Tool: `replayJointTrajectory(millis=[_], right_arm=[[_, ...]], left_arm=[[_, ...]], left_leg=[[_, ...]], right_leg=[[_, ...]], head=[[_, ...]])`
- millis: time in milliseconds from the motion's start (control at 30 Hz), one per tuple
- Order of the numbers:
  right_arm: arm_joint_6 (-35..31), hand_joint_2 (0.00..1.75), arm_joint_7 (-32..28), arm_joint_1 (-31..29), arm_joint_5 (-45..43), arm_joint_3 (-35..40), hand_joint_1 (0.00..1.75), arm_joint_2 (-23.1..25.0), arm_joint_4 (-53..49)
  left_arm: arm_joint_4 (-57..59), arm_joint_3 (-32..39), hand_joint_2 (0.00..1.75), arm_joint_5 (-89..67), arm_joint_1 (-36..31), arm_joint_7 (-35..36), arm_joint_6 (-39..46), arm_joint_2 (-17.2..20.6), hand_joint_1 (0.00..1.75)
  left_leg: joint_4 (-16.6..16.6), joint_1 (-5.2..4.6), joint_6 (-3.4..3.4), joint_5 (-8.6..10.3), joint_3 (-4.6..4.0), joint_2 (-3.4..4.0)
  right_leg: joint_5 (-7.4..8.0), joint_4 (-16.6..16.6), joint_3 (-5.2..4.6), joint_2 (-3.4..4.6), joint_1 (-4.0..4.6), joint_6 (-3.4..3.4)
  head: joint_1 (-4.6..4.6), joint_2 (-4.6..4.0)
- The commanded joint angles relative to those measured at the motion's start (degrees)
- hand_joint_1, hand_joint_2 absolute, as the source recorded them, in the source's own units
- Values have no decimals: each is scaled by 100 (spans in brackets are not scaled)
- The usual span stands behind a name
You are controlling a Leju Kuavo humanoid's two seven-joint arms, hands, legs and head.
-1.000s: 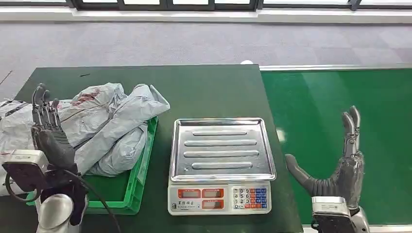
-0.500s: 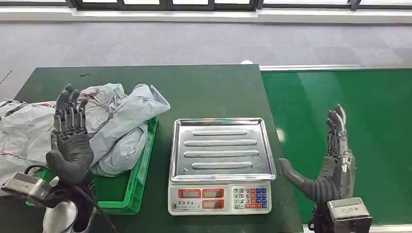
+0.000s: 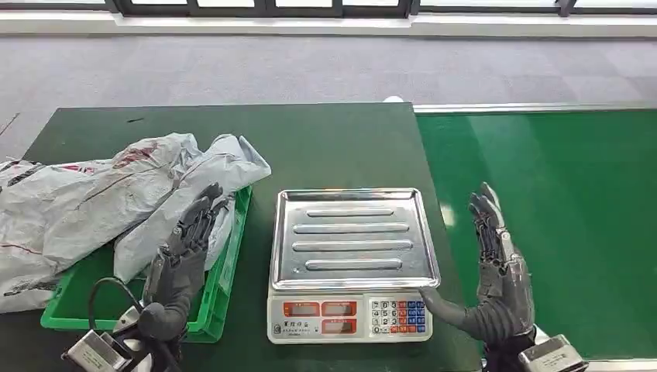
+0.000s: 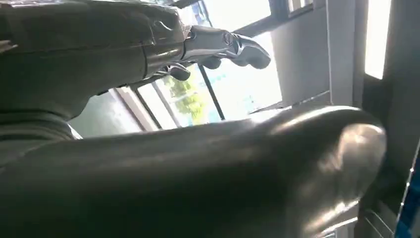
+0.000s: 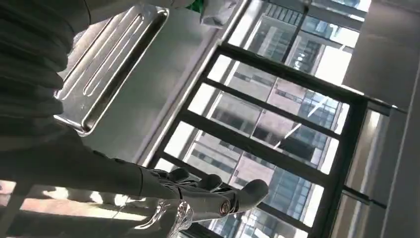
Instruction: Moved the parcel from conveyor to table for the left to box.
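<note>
Parcels [image 3: 101,201] are grey soft bags, and those that I can see lie in a heap in and over the green crate [image 3: 226,267] on the left part of the table [image 3: 333,139].

The left hand [image 3: 182,260] holds nothing. Its fingers are apart and stretched toward 1 o'clock, above the right rim of the crate. The nearest bag [image 3: 194,209] lies from this hand at about 11 o'clock, very close; if the fingertips touch it, I cannot tell. The long axis of this bag runs from 7 o'clock to 1 o'clock, almost along the fingers.

The right hand [image 3: 496,279] is also released, with the palm turned to the left. Its fingers point to 12 o'clock and its thumb to 9 o'clock, just beside the front right corner of the scale [image 3: 349,314]. The steel tray [image 3: 352,232] of the scale is at 10 o'clock from it. The conveyor belt [image 3: 558,201] spreads from this hand toward 1 and 3 o'clock.

My judgement: the right hand is the nearer one to the belt, so a parcel coming there belongs to it. The bags at the crate belong to the left hand, well apart from the right hand across the scale
</note>
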Motion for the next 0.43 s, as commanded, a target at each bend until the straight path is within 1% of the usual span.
replayJointTrajectory(millis=[33, 133, 167, 200, 267, 300, 367, 433], right_arm=[[-38, 175, -31, 201, 363, 321, 0, -17, -234], [-44, 175, -45, 212, 408, 330, 0, -53, -231], [-52, 175, -67, 241, 434, 348, 0, -109, -240], [-59, 175, -87, 270, 436, 355, 0, -136, -248], [-91, 175, -179, 337, 408, 373, 0, -210, -261], [-80, 175, -230, 354, 379, 409, 0, -271, -252], [-40, 175, -263, 282, 372, 520, 0, -397, -128], [-43, 175, -307, 169, 366, 644, 0, -565, 60]], left_arm=[[461, -331, 0, 61, -418, 133, -18, 137, 0], [435, -327, 0, 37, -398, 165, 51, 128, 0], [433, -326, 0, 80, -405, 181, 80, 118, 0], [430, -318, 0, 115, -407, 179, 92, 110, 0], [429, -297, 0, 204, -401, 207, 142, 101, 0], [431, -255, 0, 297, -416, 215, 178, 85, 0], [417, -139, 0, 598, -415, 245, 198, 41, 0], [375, -32, 0, 691, -329, 242, 179, 94, 0]], left_leg=[[-8, -2, -2, 3, 6, -9], [-13, 0, -3, 2, 12, -4], [-40, -3, -5, 9, 32, -3], [-17, -2, -3, 3, 15, -5], [-7, -1, -1, 1, 7, -6], [-21, -3, -2, 3, 18, -6], [-8, 1, -1, -1, 9, -3], [-14, -1, -1, -1, 15, 7]], right_leg=[[-1, -6, 9, -11, -2, -2], [0, -12, 15, -8, 0, -2], [6, -37, 33, -10, -3, -5], [1, -16, 18, -9, -2, -2], [-1, -7, 12, -8, -1, -1], [1, -19, 21, -10, -3, -2], [0, -11, 14, -6, 1, -2], [4, -15, 15, 4, 0, -2]], head=[[0, 0], [0, 0], [0, 0], [0, 0], [0, 0], [0, 0], [0, 0], [0, 0]])
